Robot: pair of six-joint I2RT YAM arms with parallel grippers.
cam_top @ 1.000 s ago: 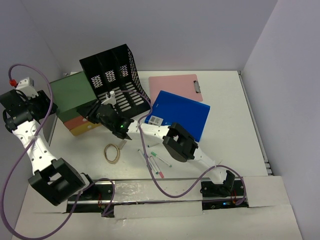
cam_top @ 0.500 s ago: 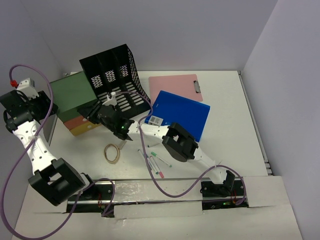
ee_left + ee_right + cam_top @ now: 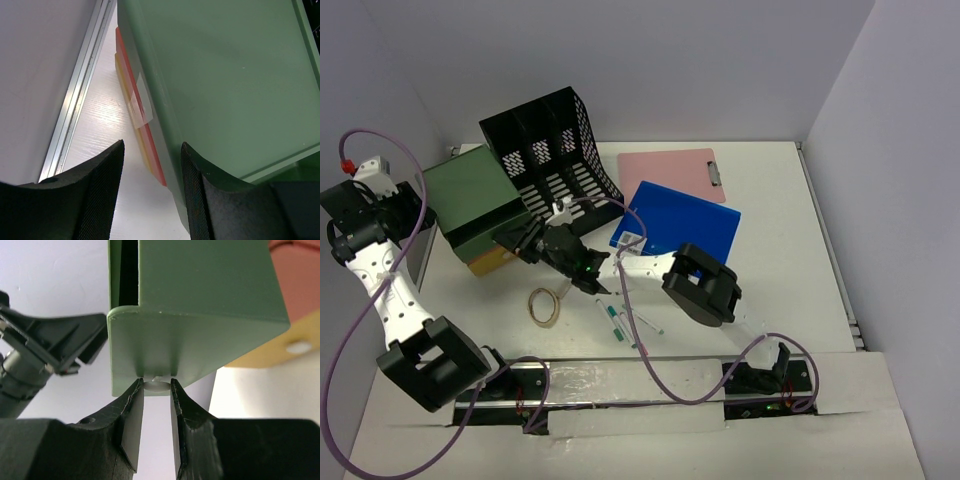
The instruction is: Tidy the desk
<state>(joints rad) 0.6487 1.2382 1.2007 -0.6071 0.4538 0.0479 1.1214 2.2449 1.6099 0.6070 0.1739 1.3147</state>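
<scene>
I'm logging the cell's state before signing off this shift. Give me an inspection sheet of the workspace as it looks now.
Surface: white desk, flat, partly covered.
Job's things: green tray on top of a red tray and a yellow tray at left; black file rack behind; pink clipboard and blue folder further right.
Clutter: tape ring and loose pens near the arm bases.
Grippers: right gripper shut on the white knob at the green tray's front edge; left gripper open beside the stack.
Cables: purple cables loop from both arms.
Surroundings: lilac-grey walls; nothing else seen.
</scene>
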